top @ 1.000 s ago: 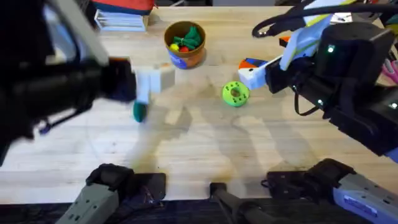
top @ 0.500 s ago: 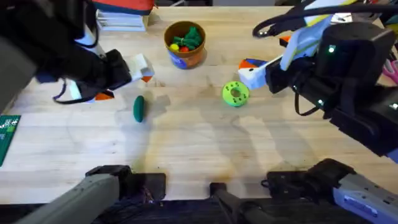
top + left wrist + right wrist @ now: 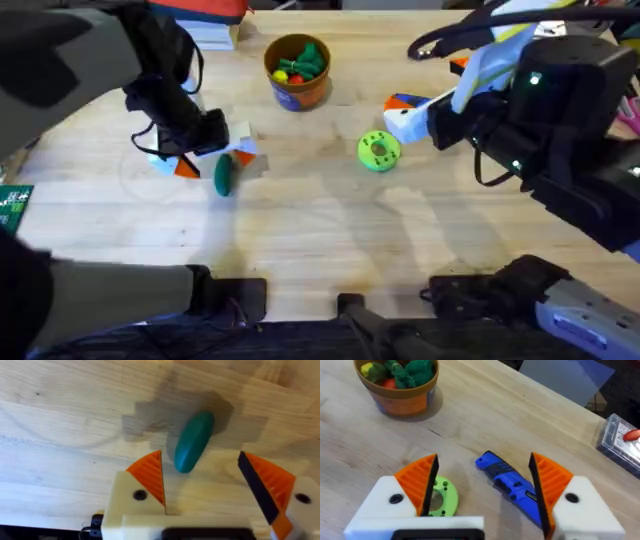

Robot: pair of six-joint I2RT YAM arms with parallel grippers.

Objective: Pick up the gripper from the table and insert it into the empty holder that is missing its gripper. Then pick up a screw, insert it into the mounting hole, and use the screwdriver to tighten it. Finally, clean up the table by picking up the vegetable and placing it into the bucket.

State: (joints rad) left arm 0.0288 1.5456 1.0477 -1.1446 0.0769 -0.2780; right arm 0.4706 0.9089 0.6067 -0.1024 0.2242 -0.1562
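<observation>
Both arms extended, jaws spread.
The left gripper (image 3: 212,150) hangs low over the table's left; the right gripper (image 3: 405,118) reaches in from the right side.

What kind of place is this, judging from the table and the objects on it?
Probably a robotics lab bench: a pale wooden butcher-block table, a bright blue pen-shaped electric screwdriver, and a small round orange-brown bucket holding toy vegetables, with a dark green oval vegetable lying on the wood.

Overhead down-forward; wrist views close above the table (image 3: 330,230).
</observation>
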